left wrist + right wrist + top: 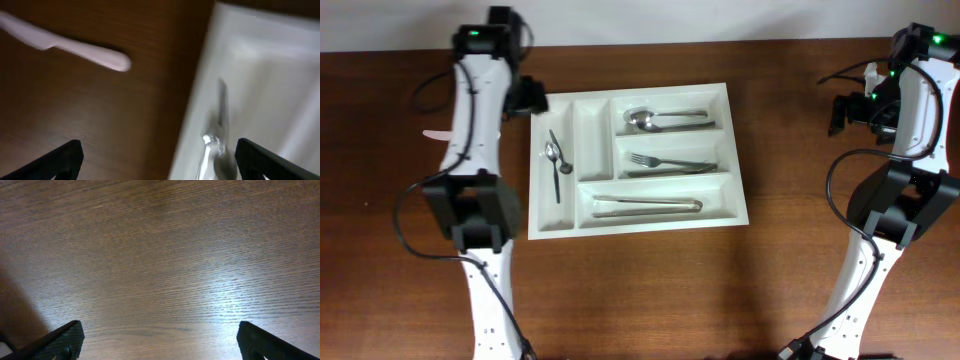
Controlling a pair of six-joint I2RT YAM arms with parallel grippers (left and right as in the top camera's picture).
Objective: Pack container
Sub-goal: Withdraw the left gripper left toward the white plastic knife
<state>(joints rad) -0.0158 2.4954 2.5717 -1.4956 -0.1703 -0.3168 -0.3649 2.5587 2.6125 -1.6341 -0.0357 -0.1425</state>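
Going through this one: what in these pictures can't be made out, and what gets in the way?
- Pale utensil on the table: blurred in the left wrist view, mostly under the left arm overhead; type unclear.
- Spoons in the tray's narrow compartment: too small overhead to count, blurred and cut by the bottom edge at the left wrist.
- Right wrist: shows only bare table.

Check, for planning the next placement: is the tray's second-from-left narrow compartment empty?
Empty: overhead, that compartment shows only bare white floor.
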